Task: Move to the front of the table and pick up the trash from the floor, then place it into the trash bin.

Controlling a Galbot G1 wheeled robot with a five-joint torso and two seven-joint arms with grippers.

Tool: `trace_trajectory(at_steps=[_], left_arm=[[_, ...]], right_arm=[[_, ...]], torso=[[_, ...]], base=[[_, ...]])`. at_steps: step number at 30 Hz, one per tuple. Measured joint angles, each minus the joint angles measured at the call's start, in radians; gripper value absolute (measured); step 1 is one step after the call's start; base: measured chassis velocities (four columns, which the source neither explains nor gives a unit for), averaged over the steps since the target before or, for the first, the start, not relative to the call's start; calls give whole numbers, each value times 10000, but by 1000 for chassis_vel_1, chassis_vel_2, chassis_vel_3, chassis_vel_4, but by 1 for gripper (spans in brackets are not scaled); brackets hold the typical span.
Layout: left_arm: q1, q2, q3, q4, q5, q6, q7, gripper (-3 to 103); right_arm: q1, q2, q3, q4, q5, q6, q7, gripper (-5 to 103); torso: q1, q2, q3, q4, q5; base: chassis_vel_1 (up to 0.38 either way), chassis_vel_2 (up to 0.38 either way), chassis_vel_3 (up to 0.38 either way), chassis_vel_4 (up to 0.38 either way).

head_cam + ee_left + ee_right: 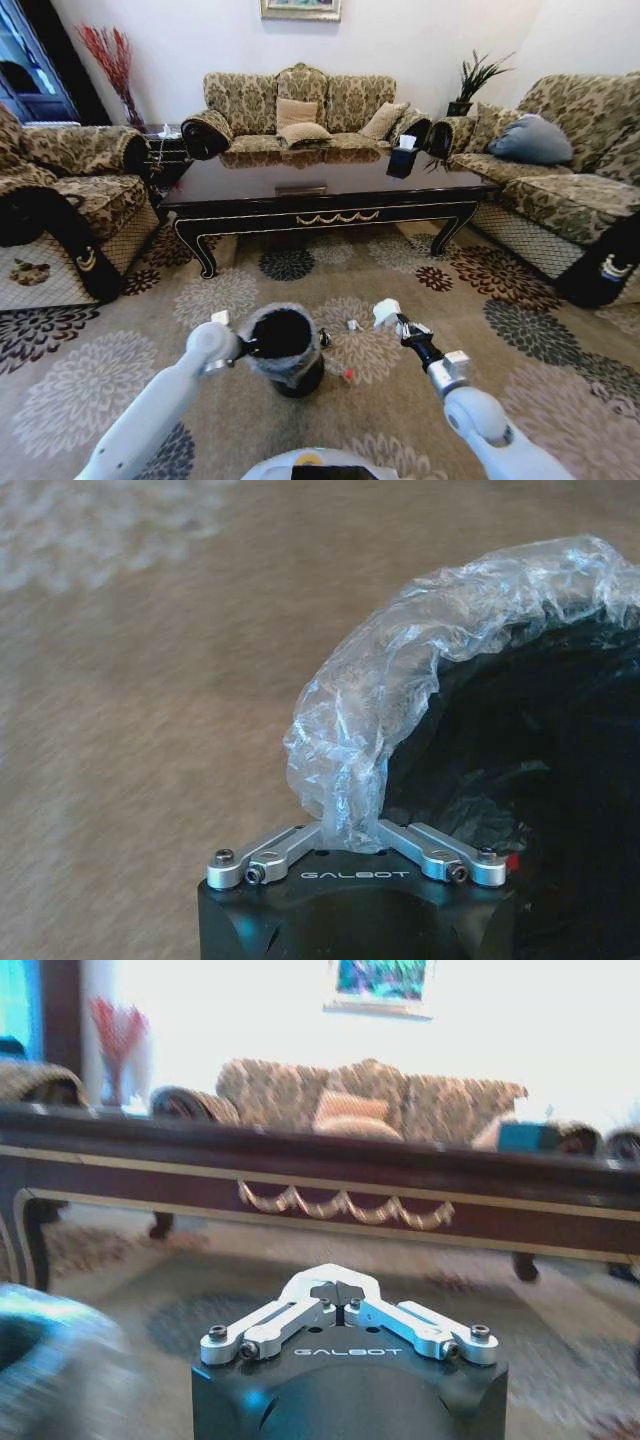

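The black trash bin (285,352) with its crinkled clear liner (400,670) stands on the flowered carpet floor (120,380) close in front of me. My left gripper (243,348) (350,828) is shut on the liner at the bin's left rim. My right gripper (385,315) (335,1288) hovers just right of the bin, shut, with a white piece of trash between its fingers. Small trash scraps lie around the bin: a white one (220,317), a pale one (352,325) and a red bit (348,375). The dark table (330,190) (300,1165) stands beyond.
Patterned sofas surround the table: one behind it (300,110), one at the left (70,190), one at the right (570,180). A dark tissue box (404,157) sits on the tabletop. Open carpet lies between me and the table.
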Motion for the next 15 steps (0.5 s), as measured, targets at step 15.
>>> trace_trajectory(at_steps=[15], left_arm=[[-2718, -1416, 3248, 1393, -187, -2, -319, 0]], right_arm=[[-1285, -66, -68, 2038, -490, -191, -45, 0]], torso=[[0, -1, 0, 3, 1]], base=[[0, 0, 0, 0]])
